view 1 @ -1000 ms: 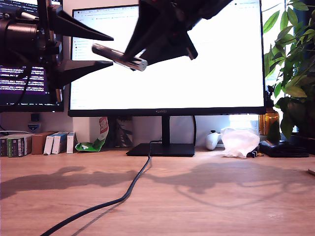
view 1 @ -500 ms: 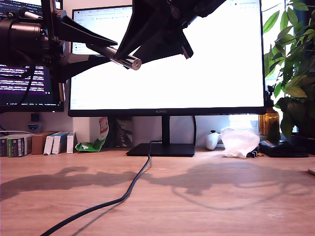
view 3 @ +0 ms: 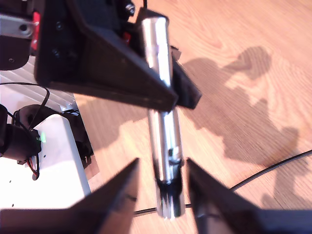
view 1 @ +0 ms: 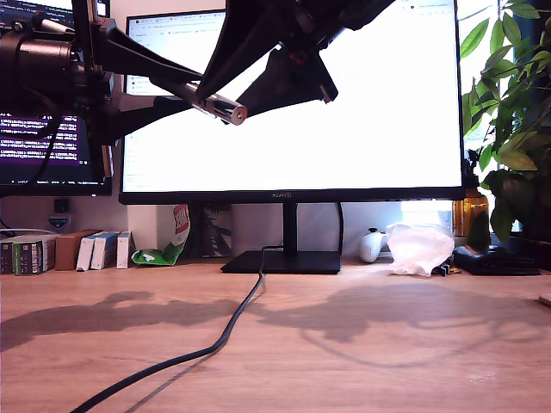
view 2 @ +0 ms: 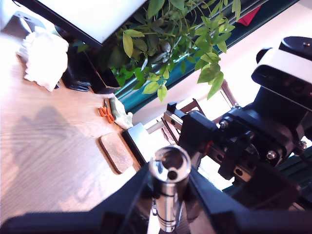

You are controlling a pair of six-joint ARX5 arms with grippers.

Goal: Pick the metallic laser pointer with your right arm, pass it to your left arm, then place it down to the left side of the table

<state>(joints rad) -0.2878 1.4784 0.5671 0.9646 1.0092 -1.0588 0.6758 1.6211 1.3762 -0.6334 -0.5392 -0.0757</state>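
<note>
The metallic laser pointer [view 1: 213,105] hangs high above the table [view 1: 387,344], in front of the bright monitor, tilted down toward the exterior view's right. My first gripper [view 1: 195,90] reaches in from the exterior view's left and is shut on it; in the first wrist view both fingers press the shiny barrel [view 2: 168,187]. My second gripper [view 1: 222,103] comes down from the top of the exterior view. Its fingers stand spread on either side of the pointer [view 3: 165,141] with small gaps, so it is open. The first gripper's black fingers [view 3: 112,73] clamp the pointer's far part.
A black cable [view 1: 215,344] runs across the table from the monitor stand [view 1: 282,261]. Small boxes [view 1: 52,251] line the back at the exterior view's left. A white bag [view 1: 419,248] and a leafy plant [view 1: 510,129] stand at its right.
My first gripper went from wide open to shut on the pointer. My second gripper's fingers have since spread apart off the barrel. The pointer tilted slightly and stayed at the same height.
</note>
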